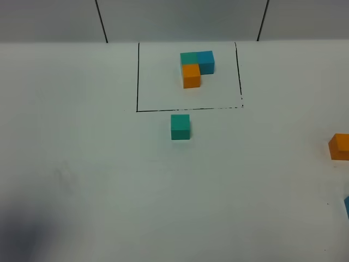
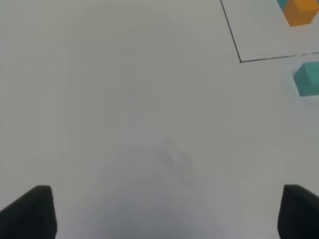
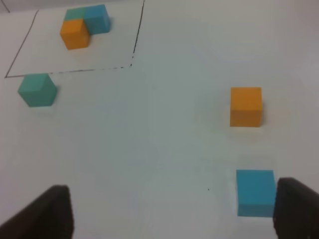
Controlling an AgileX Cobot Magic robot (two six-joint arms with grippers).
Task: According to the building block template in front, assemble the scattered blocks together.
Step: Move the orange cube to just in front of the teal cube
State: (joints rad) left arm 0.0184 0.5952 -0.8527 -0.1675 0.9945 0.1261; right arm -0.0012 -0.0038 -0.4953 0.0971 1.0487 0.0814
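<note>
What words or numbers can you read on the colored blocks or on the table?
None: there is no writing anywhere in these pictures.
The teal block, the orange block and the blue block have plain faces.
The template cluster is plain too.
The only mark on the white table is a thin black drawn frame, which is a line, not letters.

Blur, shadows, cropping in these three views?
Exterior high: even light, dark shadow in the lower left corner; the loose orange block is cropped at the right edge. Left wrist: soft focus, grey shadow ahead of the left hand. Right wrist: sharpest, only the right hand blurred.
</note>
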